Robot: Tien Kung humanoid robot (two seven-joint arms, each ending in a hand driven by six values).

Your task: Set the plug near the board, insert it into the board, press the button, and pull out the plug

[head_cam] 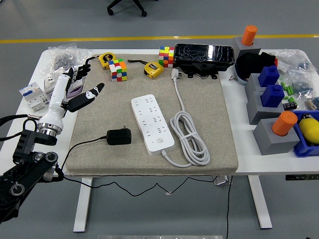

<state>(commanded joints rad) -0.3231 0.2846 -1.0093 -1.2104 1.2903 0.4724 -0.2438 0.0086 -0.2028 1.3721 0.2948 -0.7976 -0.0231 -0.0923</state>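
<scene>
Task status: no step appears complete. The black plug adapter lies flat on the grey mat, just left of the white power strip and clear of it; none of the strip's sockets holds the adapter. Placing, inserting, pressing the button and pulling out all remain.

Left hand: positioned farther back and well left of the power strip, over the mat's left edge. Its fingers are spread apart, holding and touching nothing. The right hand is out of view.
</scene>
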